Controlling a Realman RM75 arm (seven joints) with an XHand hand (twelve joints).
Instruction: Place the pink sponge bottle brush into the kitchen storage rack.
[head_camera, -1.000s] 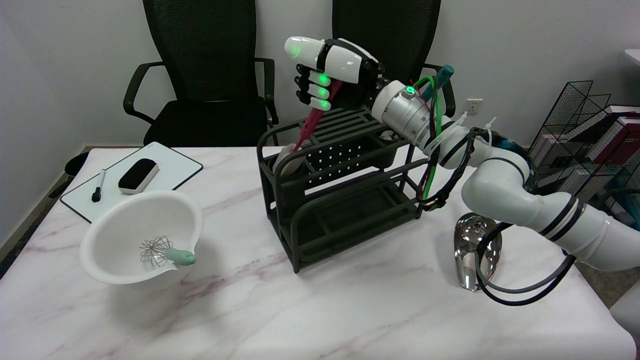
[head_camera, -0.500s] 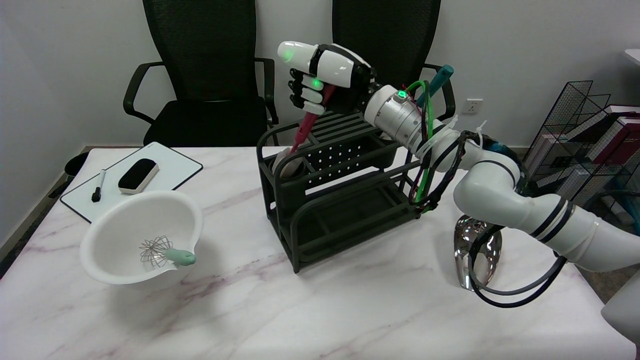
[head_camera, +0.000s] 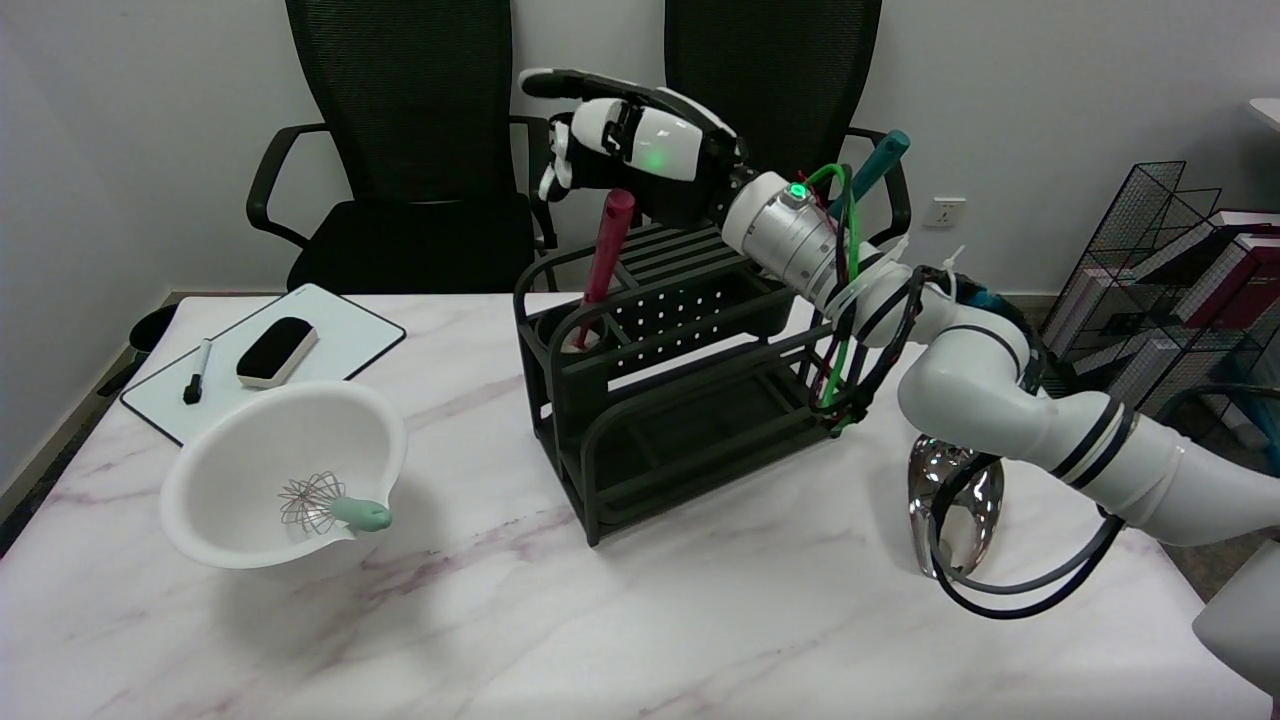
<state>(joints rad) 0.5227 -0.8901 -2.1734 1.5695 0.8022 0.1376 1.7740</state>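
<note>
The right hand (head_camera: 630, 140) has just let go, its fingers now spread apart above the pink brush (head_camera: 603, 262), which stands leaning in the round cup at the rack's (head_camera: 690, 400) left end, so the placing looks done

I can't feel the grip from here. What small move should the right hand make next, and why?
Probably lift the right hand straight up and back. Its fingers look spread above the brush, which stands with its head down in the rack's round cup, leaning on the rim. The hand seems to hold nothing, so retreating without knocking the handle is what is left.
</note>
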